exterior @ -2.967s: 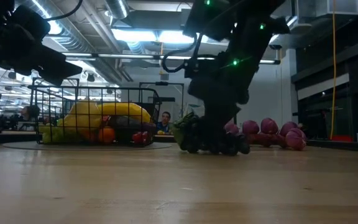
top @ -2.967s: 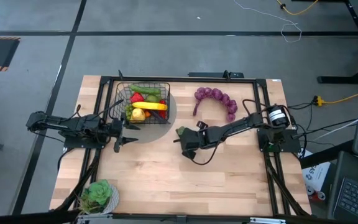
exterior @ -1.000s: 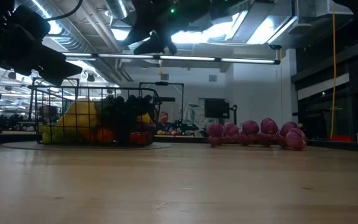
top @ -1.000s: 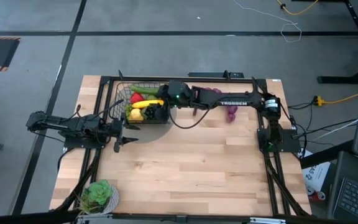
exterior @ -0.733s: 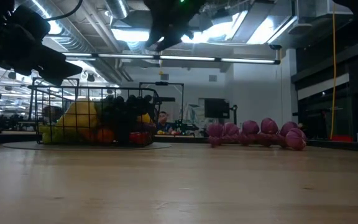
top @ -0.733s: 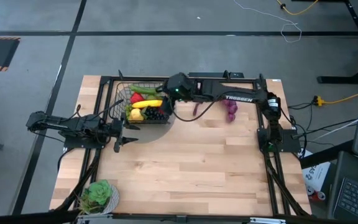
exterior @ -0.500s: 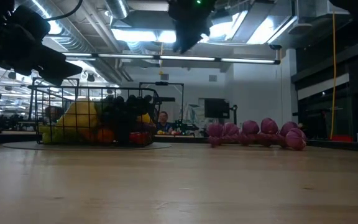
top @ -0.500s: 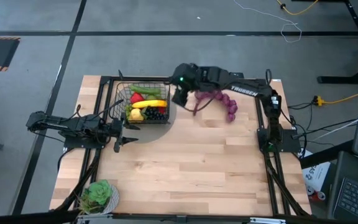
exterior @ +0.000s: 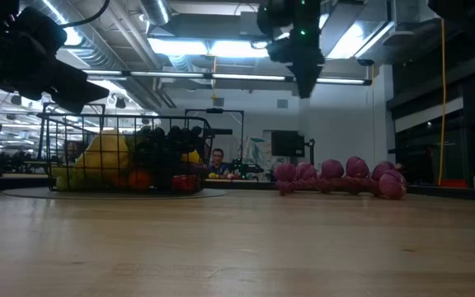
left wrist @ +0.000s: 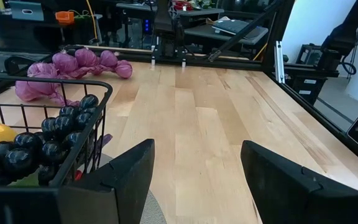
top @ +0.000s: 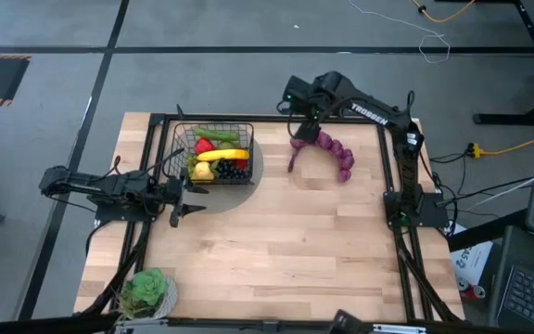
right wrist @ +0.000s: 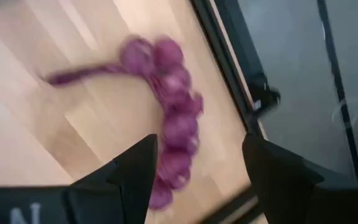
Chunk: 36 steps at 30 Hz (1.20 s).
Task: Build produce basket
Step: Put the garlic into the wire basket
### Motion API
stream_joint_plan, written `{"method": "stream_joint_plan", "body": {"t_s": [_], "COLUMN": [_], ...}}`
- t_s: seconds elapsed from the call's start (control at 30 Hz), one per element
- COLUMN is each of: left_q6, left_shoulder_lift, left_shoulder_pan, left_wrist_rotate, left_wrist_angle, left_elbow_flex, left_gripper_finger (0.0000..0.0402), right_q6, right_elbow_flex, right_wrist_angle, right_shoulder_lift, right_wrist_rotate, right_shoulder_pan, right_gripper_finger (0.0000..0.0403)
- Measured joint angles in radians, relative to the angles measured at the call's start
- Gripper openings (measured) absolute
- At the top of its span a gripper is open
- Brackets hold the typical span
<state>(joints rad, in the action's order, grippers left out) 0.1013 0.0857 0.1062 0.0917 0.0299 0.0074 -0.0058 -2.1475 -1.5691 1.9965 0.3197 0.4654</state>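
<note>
Your right hand [top: 306, 122] hangs empty, fingers apart, above the purple bunch [top: 327, 149] beside the basket [top: 213, 152]; your left hand [top: 191, 194], open, waits near the basket.

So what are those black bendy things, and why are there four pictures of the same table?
They are two robot arms, each ending in a two-finger pincher called a gripper. One camera looks down from above, one sits at table height, and one rides on each arm's wrist. On the wooden table sits a wire basket filled with toy fruit: a banana, dark grapes and more. A purple bunch lies outside it, on the table. The right gripper is open, holds nothing and hangs over that bunch. The left gripper waits beside the basket, open and empty. A green leafy toy lies in a near corner.
</note>
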Motion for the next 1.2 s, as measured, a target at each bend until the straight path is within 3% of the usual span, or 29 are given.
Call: {"method": "stream_joint_plan", "body": {"t_s": [0.23, 0.57, 0.77, 1.0, 1.2], "left_q6": [0.0, 0.0, 0.0, 0.0, 0.0], "left_shoulder_lift": [0.0, 0.0, 0.0, 0.0, 0.0], "left_shoulder_pan": [0.0, 0.0, 0.0, 0.0, 0.0], "left_wrist_rotate": [0.0, 0.0, 0.0, 0.0, 0.0], "left_wrist_angle": [0.0, 0.0, 0.0, 0.0, 0.0], "left_elbow_flex": [0.0, 0.0, 0.0, 0.0, 0.0], "left_gripper_finger": [0.0235, 0.0235, 0.0235, 0.0235, 0.0235], "right_q6": [-0.011, -0.004, -0.04, -0.071, 0.063], "right_elbow_flex": [0.066, 0.372, 0.483, 0.492, 0.538], "right_wrist_angle": [-0.001, -0.005, 0.0, -0.001, 0.118], "right_shoulder_lift": [-0.011, -0.043, -0.061, -0.24, -0.456], "right_wrist_rotate": [-0.056, -0.087, -0.09, -0.141, -0.093], "right_shoulder_pan": [0.07, 0.134, 0.164, 0.166, 0.168], "right_gripper_finger": [0.0236, 0.0236, 0.0236, 0.0236, 0.0236]}}
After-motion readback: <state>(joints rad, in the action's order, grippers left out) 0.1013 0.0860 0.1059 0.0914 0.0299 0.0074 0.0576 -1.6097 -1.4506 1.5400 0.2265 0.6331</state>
